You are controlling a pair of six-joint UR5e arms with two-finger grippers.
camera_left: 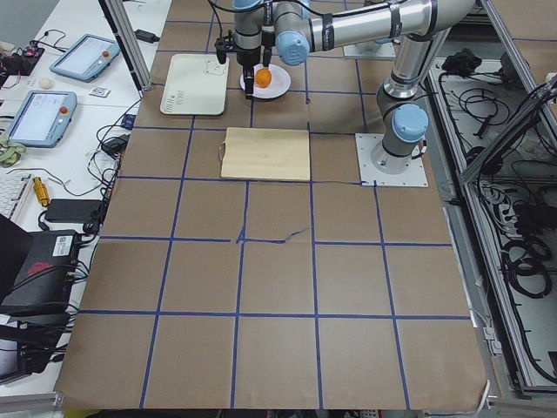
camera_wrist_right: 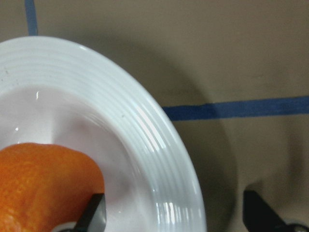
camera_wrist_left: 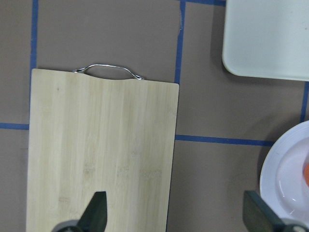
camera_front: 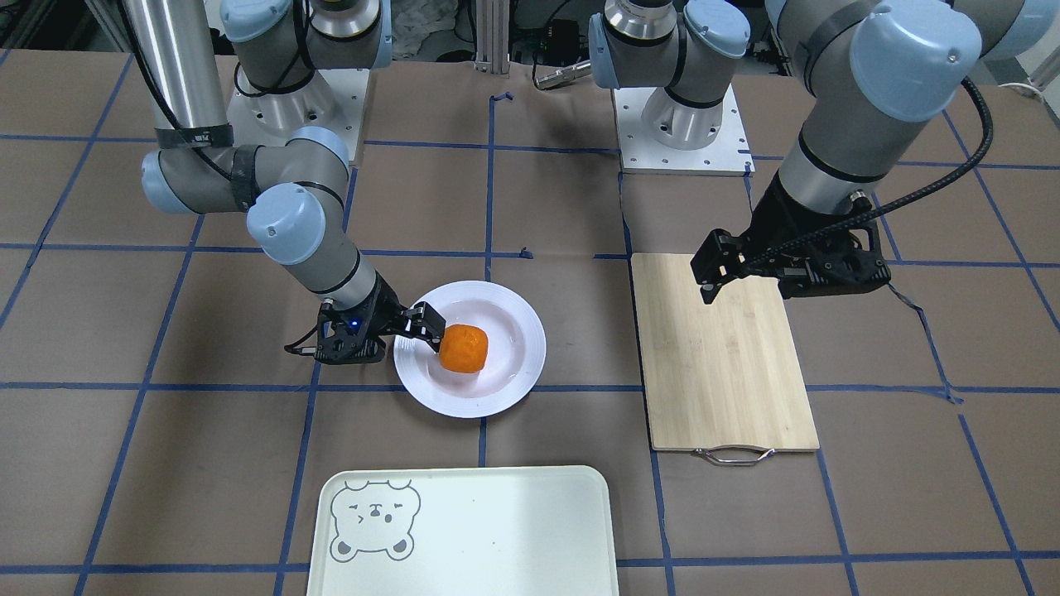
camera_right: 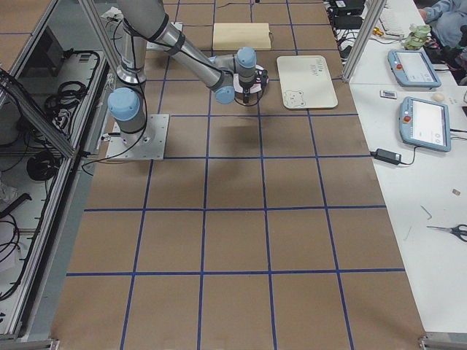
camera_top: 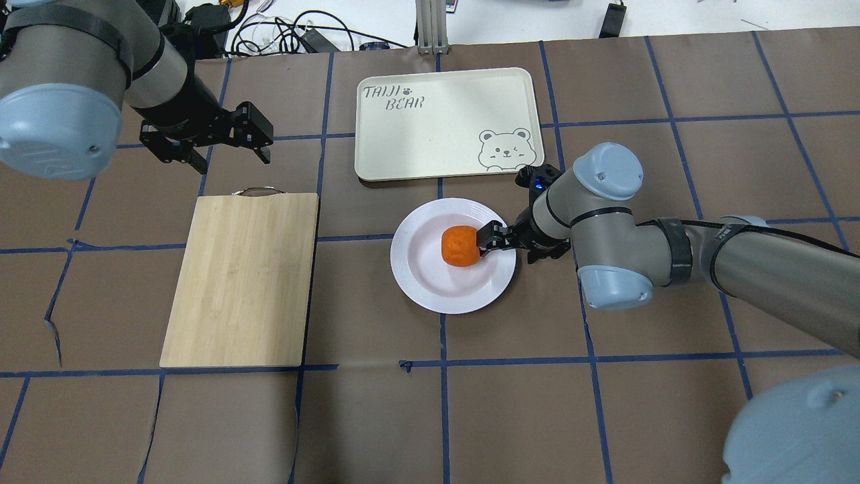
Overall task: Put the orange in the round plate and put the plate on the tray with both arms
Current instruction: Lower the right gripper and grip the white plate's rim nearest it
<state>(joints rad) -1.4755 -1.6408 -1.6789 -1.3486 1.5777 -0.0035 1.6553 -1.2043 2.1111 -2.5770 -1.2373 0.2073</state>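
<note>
The orange (camera_front: 464, 348) (camera_top: 459, 246) lies in the sunken centre of the round plate (camera_front: 530, 352) (camera_top: 420, 282), mid-table. My right gripper (camera_top: 512, 245) (camera_front: 389, 329) is low over the plate's rim and open. In the right wrist view one fingertip (camera_wrist_right: 94, 212) touches the orange (camera_wrist_right: 43, 183) and the other is off the plate (camera_wrist_right: 145, 130), over the table. The tray (camera_top: 437, 128) (camera_front: 497, 530) lies bare just beyond the plate. My left gripper (camera_top: 228, 151) (camera_wrist_left: 174, 215) hangs open and holding nothing above the handle end of the cutting board.
A bamboo cutting board (camera_top: 242, 275) (camera_front: 720, 356) with a metal handle (camera_wrist_left: 108, 70) lies on the robot's left of the plate. Brown paper with blue tape lines covers the table. Cables and devices sit past the table's far edge.
</note>
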